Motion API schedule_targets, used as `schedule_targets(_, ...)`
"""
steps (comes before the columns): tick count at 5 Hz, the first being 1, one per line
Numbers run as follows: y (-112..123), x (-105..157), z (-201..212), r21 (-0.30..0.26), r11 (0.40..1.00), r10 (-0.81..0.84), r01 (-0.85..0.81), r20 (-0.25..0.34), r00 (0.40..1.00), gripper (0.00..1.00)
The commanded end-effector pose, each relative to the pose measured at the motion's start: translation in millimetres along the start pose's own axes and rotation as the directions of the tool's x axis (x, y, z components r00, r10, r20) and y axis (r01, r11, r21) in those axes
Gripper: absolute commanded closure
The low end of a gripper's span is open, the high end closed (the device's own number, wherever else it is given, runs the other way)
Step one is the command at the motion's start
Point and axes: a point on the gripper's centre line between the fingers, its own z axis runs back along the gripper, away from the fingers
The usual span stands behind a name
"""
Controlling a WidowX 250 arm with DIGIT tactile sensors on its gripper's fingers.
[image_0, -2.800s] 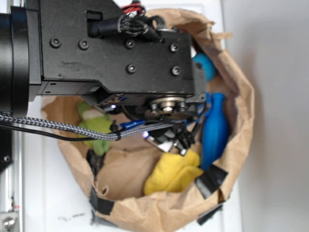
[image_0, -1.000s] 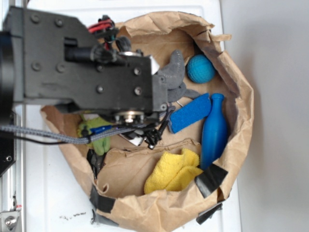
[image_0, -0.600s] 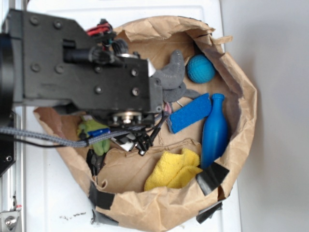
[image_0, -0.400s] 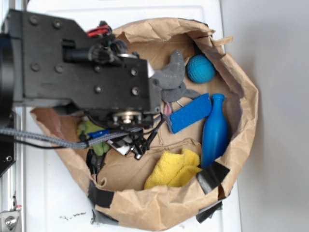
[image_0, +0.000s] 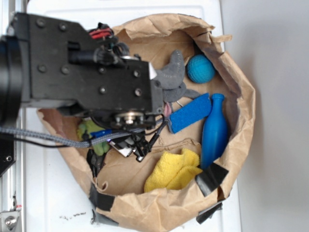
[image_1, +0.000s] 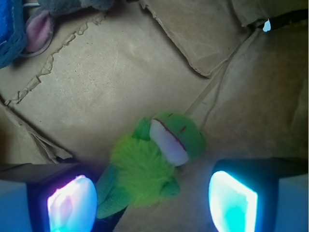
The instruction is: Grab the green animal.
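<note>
Hovering with the gripper [image_1: 152,203] spread wide over the green frog [image_1: 149,166] lying on the paper bag [image_1: 111,82] floor, directly between the fingers, long axis slanting from head toward lower left.

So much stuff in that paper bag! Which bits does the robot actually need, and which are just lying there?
Needed:
- lime-green plush frog
- gripper, open over it

Just lying about:
- grey plush animal
- teal ball
- blue rectangular sponge
- blue plastic bowling pin
- yellow cloth
</note>
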Motion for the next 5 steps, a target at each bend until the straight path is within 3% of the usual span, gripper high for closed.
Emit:
schedule_targets(1, 12, 7, 5, -0.018, 1.000, 0.005, -0.005, 0.021, 1.000, 0.00)
schedule_targets(4, 11, 9, -7, 0.000, 1.000, -0.013, 0.013, 0.006, 1.000, 0.00)
schedule_targets(5, 14, 7, -20, -0.017, 0.998, -0.053, 0.053, 0.010, 0.999, 0.00)
